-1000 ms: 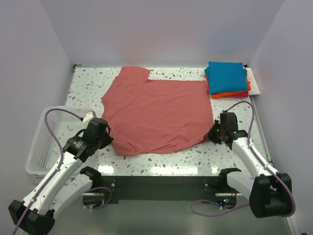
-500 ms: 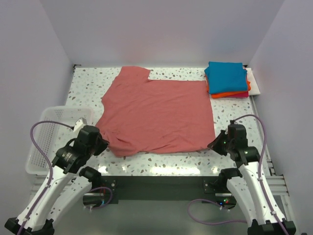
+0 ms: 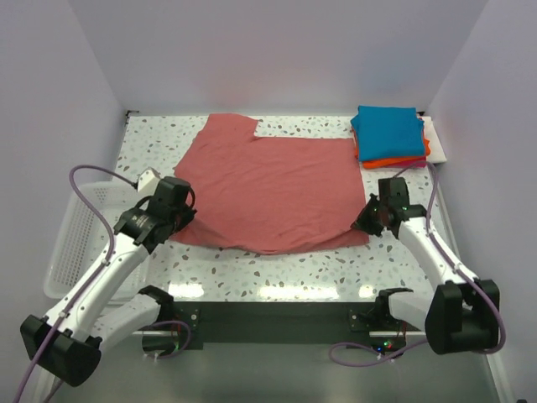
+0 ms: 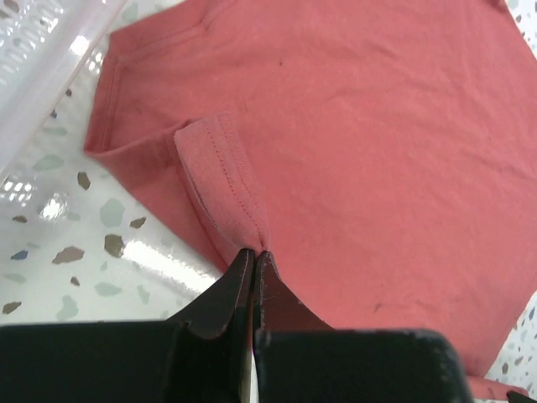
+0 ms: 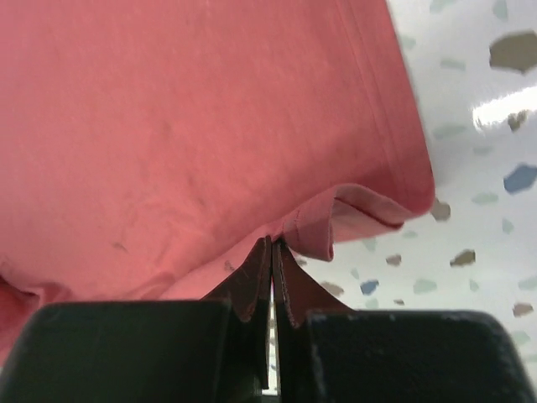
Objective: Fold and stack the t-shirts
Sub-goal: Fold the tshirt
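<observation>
A large dusty-red t-shirt [image 3: 268, 189] lies spread over the middle of the table. My left gripper [image 3: 186, 220] is shut on its hemmed near-left edge [image 4: 222, 180], which folds up from the tips. My right gripper [image 3: 365, 222] is shut on the shirt's near-right hem corner [image 5: 369, 206]. The shirt also fills the left wrist view [image 4: 361, 143] and the right wrist view [image 5: 185, 126]. A folded stack stands at the far right: a teal-blue shirt [image 3: 388, 132] on top, an orange one [image 3: 393, 161] under it, and a thin magenta edge [image 3: 416, 162] below.
A white plastic mesh basket [image 3: 71, 243] stands on the table's left edge, beside my left arm; its rim shows in the left wrist view [image 4: 38, 80]. A white board [image 3: 436, 141] lies under the folded stack. Walls close in the table at back and sides.
Both grippers have moved away from the near edge toward the back, carrying the shirt's near hem with them. The near part of the shirt now lies further from the table's front edge.
</observation>
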Action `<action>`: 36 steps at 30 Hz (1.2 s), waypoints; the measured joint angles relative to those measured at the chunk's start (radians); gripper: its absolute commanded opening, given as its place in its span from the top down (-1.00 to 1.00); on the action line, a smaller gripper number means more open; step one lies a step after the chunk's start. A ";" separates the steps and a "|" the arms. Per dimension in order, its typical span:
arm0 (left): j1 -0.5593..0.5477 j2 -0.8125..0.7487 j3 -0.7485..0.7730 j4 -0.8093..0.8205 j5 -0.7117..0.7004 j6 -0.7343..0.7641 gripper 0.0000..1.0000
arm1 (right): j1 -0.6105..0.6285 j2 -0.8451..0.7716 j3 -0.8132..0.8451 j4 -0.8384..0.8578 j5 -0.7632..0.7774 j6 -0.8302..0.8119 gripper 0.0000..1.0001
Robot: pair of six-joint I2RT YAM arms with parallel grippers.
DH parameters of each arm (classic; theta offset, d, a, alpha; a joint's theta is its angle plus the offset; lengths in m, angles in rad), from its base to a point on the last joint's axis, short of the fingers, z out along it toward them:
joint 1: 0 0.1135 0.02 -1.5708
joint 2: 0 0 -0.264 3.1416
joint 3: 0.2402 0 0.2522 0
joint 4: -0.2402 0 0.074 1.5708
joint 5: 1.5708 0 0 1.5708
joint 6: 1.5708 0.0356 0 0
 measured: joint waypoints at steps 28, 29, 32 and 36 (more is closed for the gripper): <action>0.274 0.591 0.307 0.355 0.097 0.236 1.00 | -0.116 0.459 0.242 0.238 -0.013 -0.001 1.00; 0.274 0.610 0.320 0.357 0.101 0.238 1.00 | -0.121 0.464 0.242 0.238 -0.013 -0.002 1.00; 0.274 0.673 0.358 0.365 0.115 0.240 1.00 | -0.129 0.482 0.248 0.238 -0.013 -0.007 1.00; 0.274 0.731 0.386 0.368 0.122 0.240 0.96 | -0.130 0.537 0.290 0.240 -0.017 -0.015 0.99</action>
